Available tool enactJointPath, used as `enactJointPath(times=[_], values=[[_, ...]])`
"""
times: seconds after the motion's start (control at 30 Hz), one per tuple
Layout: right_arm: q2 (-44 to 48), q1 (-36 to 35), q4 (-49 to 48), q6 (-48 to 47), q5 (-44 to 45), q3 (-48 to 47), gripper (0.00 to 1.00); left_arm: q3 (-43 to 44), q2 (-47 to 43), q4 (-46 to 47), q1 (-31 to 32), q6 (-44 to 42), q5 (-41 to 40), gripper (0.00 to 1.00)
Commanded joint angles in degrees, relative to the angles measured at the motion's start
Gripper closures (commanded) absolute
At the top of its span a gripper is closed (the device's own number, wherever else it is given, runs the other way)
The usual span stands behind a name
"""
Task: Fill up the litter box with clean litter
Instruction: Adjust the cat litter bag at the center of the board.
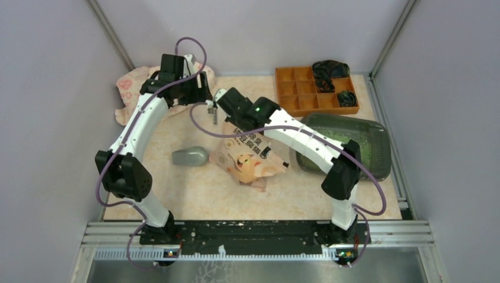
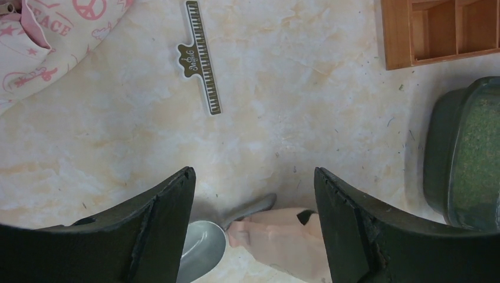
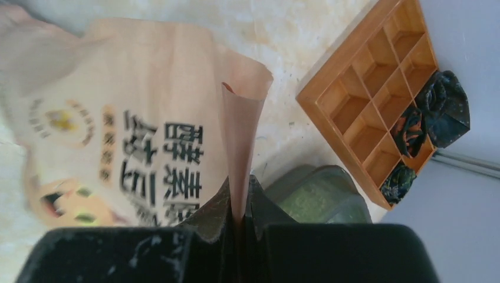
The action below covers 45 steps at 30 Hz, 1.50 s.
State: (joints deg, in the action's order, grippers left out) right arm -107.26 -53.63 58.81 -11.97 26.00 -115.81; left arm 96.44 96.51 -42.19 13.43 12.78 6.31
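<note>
The dark grey-green litter box (image 1: 342,121) sits at the right of the table and holds light-green litter (image 1: 368,150). It also shows in the right wrist view (image 3: 321,194) and at the right edge of the left wrist view (image 2: 466,153). My right gripper (image 1: 223,101) is shut on a folded edge of the pink printed bag (image 3: 239,135), which hangs toward the table centre (image 1: 250,162). My left gripper (image 2: 252,174) is open and empty, held above the table. Below it lie the grey scoop (image 2: 200,247) and the bag's corner (image 2: 283,236).
The grey scoop (image 1: 190,156) lies left of the bag. An orange compartment tray (image 1: 306,88) with dark items stands at the back right. A pink cloth (image 1: 132,88) lies at the back left. A piano-key clip (image 2: 200,59) lies on the table.
</note>
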Motion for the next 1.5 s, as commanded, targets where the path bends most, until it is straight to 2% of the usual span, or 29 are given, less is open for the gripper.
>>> enactJointPath(times=[0.0, 0.13, 0.3, 0.6, 0.8, 1.07, 1.2, 1.27, 1.37, 1.47], values=[[6.19, -0.36, -11.32, -4.25, 6.25, 6.39, 1.0, -0.65, -1.45, 0.16, 0.28, -1.36, 2.73, 0.2], [11.12, -0.34, -17.74, -4.98, 0.51, 5.96, 1.0, -1.89, -2.16, 1.6, 0.24, -1.95, 6.65, 0.17], [11.69, -0.34, -16.93, -5.87, -4.41, -0.09, 1.0, -2.88, -3.68, 3.96, 0.2, -2.1, 14.23, 0.12], [11.16, -0.35, -17.75, -6.18, -6.18, -0.86, 1.0, -3.2, -4.02, 5.14, 0.19, -0.76, 15.89, 0.11], [7.47, 0.18, -21.83, -6.77, -9.07, 4.96, 1.0, -5.43, -3.23, 6.75, 0.19, -0.15, 15.49, 0.11], [4.6, 2.48, -24.88, -4.44, -11.84, 6.86, 1.0, -8.9, -2.21, 10.83, 0.19, 3.2, 28.42, 0.11], [3.94, 2.89, -24.74, -4.05, -10.35, 5.91, 1.0, -9.45, -2.45, 9.21, -1.1, 5.81, 29.91, 0.09], [4.02, 2.87, -24.89, -3.76, -7.97, 5.75, 1.0, -10.71, -2.8, 9.01, -3.02, 8.64, 32.29, 0.02], [5.14, 2.94, -25.31, -3.23, -4.25, 5.57, 1.0, -13.11, -3.54, 10.19, -5.95, 13.5, 37.37, 0.01], [6.58, 3.49, -24.36, -3.13, -9.4, 4.94, 1.0, -14.91, -7.09, 12.74, -6.66, 11.4, 35.55, 0.03]])
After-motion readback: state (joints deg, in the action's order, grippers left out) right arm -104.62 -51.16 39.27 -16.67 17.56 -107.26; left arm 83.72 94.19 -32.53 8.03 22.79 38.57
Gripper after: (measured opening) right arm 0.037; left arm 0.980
